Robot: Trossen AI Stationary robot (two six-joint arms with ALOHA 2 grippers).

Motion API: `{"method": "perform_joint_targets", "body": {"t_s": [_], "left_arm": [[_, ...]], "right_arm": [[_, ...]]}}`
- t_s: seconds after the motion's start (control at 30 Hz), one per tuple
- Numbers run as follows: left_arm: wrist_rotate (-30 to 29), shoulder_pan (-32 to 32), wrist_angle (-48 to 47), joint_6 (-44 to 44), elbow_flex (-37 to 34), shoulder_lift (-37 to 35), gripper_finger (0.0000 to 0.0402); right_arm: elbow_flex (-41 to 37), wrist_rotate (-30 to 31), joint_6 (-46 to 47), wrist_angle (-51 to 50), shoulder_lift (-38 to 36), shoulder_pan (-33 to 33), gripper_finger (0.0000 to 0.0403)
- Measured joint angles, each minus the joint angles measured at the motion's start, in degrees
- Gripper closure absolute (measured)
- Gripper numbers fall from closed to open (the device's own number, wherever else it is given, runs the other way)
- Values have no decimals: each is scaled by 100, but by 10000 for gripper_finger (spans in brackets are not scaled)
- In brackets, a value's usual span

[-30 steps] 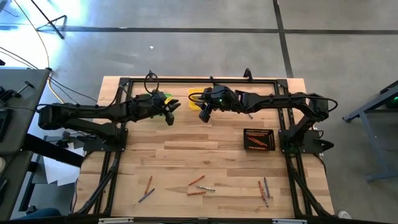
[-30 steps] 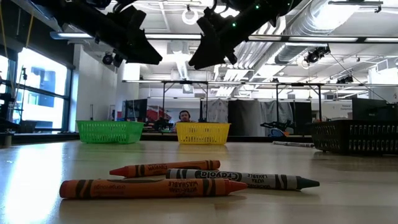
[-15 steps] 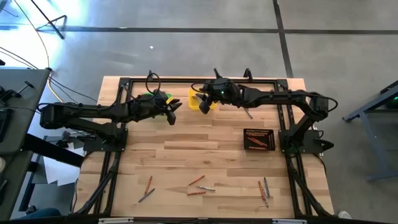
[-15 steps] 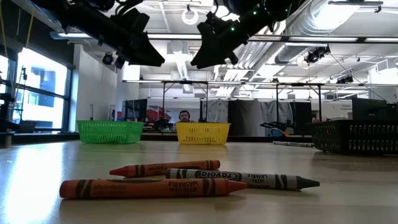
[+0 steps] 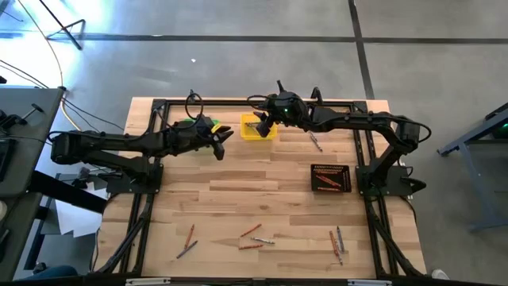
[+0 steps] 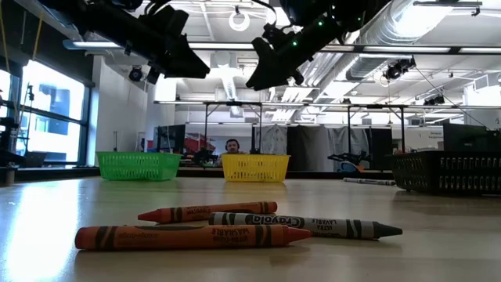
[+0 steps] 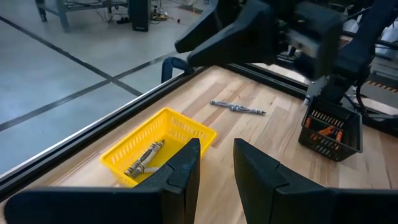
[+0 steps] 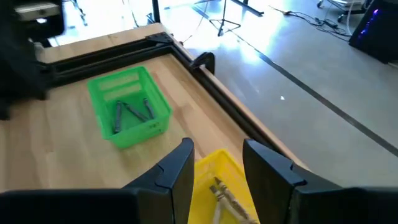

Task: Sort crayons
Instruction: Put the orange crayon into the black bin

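Overhead, the right gripper (image 5: 259, 125) hangs above the yellow bin (image 5: 258, 131), a small plastic lattice basket at the far edge of the pale wood-plank table (image 5: 262, 191); its dark fingers stand apart and hold nothing. Half a second ago it hung nearer the table's middle, and it has drawn back over the bin since. The left gripper (image 5: 218, 143) hovers just beside the green bin (image 8: 127, 112), fingers apart and empty too, hardly shifted.

Thin paper-wrapped crayons (image 5: 255, 238) lie scattered along the near edge, well apart from the yellow bin, orange-red ones mixed with grey. Grey ones already lie in the yellow bin and in the green one. A black mesh bin (image 5: 330, 178), off to the right of the yellow one, holds orange-red sticks. Two grey crayons lie loose between the yellow and black bins. Black frame rails run along the table's edges.
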Motion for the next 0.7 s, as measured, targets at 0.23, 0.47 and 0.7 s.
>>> {"method": "perform_joint_targets", "body": {"t_s": [0.23,0.47,0.7], "left_arm": [[53,-45,-224,-249,0,0,318],[382,-436,-273,-254,0,0,319],[444,-897,-232,-253,0,0,319]], "right_arm": [[0,9,509,-642,2,-195,273],[-1,-467,758,-2278,287,264,273],[-7,-831,953,-3632,463,991,273]]}}
